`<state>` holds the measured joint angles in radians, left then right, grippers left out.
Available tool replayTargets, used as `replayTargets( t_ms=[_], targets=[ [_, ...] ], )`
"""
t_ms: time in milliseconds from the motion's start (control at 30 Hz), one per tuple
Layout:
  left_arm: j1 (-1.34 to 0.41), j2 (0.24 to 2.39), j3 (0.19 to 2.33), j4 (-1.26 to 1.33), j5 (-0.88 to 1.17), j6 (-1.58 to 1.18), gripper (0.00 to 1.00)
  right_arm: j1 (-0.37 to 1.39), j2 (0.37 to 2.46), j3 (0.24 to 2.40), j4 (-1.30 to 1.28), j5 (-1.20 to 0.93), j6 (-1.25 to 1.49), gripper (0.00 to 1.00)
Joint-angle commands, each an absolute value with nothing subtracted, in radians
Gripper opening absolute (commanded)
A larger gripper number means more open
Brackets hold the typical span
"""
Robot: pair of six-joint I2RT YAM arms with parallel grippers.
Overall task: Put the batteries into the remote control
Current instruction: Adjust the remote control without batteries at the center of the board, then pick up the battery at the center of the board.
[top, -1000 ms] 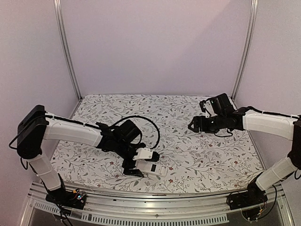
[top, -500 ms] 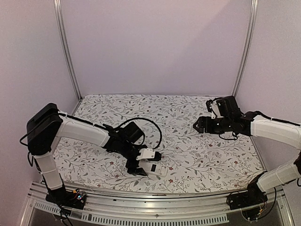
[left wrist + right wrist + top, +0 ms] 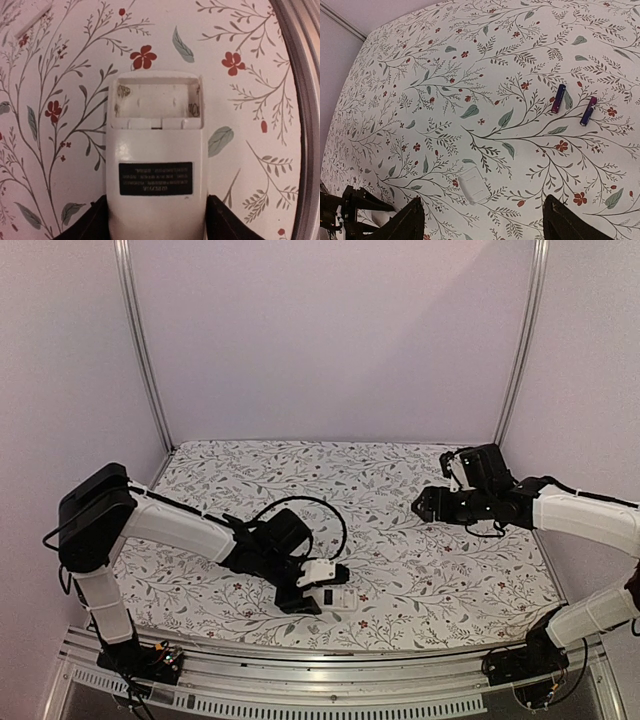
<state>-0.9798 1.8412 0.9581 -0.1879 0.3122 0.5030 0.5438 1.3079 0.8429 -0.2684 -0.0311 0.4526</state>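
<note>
- Bench (image 3: 250,470): floral cloth, both arms reaching over it.
- Left gripper (image 3: 156,217): low near the front edge. I read it as clamped on the remote control (image 3: 155,165), one finger against each long side.
- Right gripper (image 3: 480,225): spread wide, holding nothing, hovering at right.
- Remote control: back up, battery bay (image 3: 156,100) uncovered, contacts showing.
- White cover (image 3: 475,186): flat on the cloth.
- Batteries (image 3: 559,98): lying near-parallel, second battery (image 3: 588,111) just beside, not touching; well apart from the remote.
</note>
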Motion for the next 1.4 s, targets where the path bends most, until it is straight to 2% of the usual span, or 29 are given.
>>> replayTargets(
  t_ms=[0,300,400,533,567,833,1000,1200,1367],
  targets=[
    [-1.013,1.893,0.924,-0.193,0.287,0.416,0.60,0.543,1.305,0.836,-0.268,0.040,0.470,0.80],
    [-1.025,1.887,0.934,-0.209,0.262,0.386,0.62,0.513,1.321,0.844,-0.300,0.114,0.505,0.78],
    [-1.026,1.864,0.940,-0.204,0.257,0.370,0.72,0.500,1.340,0.858,-0.321,0.149,0.513,0.75],
    [-1.024,1.806,0.952,-0.189,0.235,0.350,0.85,0.454,1.395,0.916,-0.376,0.188,0.513,0.66],
    [-1.023,1.764,0.964,-0.189,0.221,0.335,0.88,0.393,1.438,0.942,-0.382,0.128,0.521,0.61],
    [-0.937,1.591,1.013,-0.197,0.164,0.233,0.92,0.296,1.643,1.097,-0.395,0.022,0.513,0.51],
    [-0.884,1.498,0.990,-0.137,0.100,0.177,0.93,0.292,1.804,1.222,-0.456,0.060,0.508,0.46],
    [-0.886,1.436,0.982,-0.150,0.139,0.181,0.94,0.292,1.968,1.348,-0.553,0.124,0.509,0.42],
    [-0.885,1.413,0.985,-0.153,0.154,0.179,0.94,0.292,2.010,1.373,-0.571,0.163,0.511,0.39]
  ],
)
